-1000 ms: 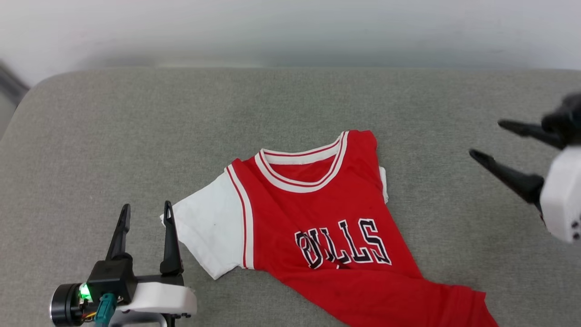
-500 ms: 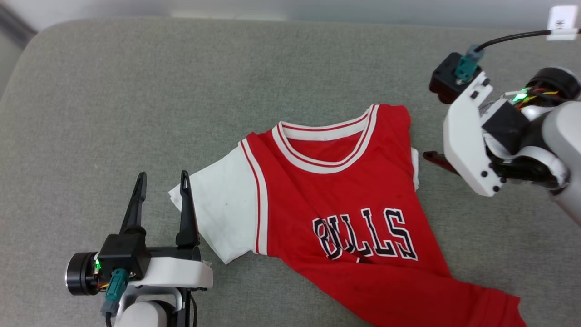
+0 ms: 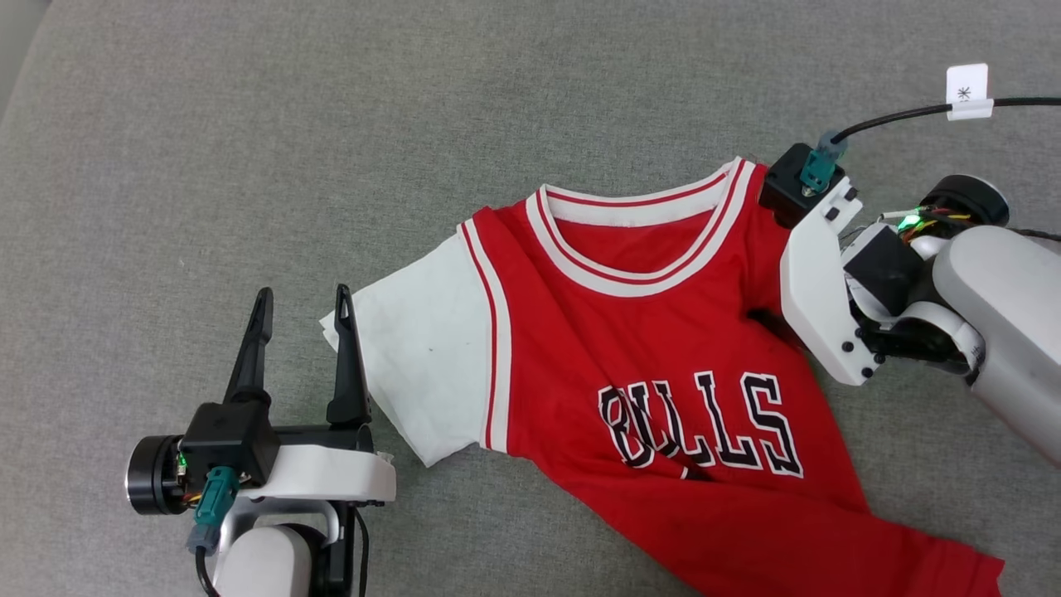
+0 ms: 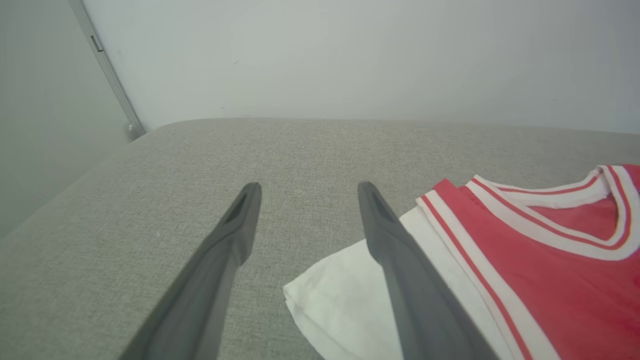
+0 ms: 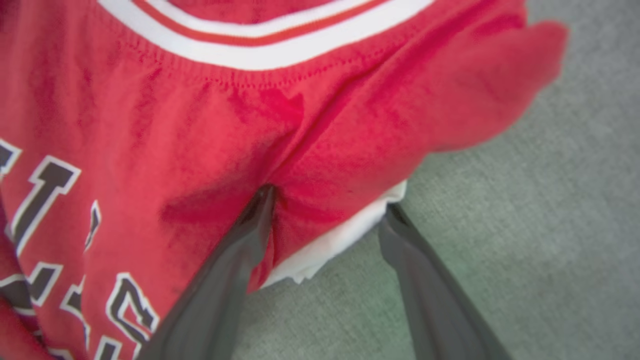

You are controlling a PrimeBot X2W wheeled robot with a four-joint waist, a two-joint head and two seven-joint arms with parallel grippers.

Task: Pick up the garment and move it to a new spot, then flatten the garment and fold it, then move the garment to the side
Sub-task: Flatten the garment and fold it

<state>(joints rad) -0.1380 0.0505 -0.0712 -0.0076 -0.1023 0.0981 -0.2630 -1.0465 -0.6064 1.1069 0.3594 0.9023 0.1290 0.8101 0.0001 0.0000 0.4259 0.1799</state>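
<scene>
Garment (image 3: pixel 663 348), red with white sleeves: face up on the grey cushion (image 3: pixel 249 124), across the centre and lower right of the head view, collar toward the top, hem creased and running off the bottom right corner. Left gripper (image 3: pixel 303 290) at lower left, jaws spread wide and empty, the finger nearer frame centre overlapping the white sleeve's corner. Right gripper (image 5: pixel 330 200) at the garment's right edge, jaws parted and straddling the folded shoulder: one finger pressing into red cloth, the other on bare cushion beside the white sleeve tucked underneath.
</scene>
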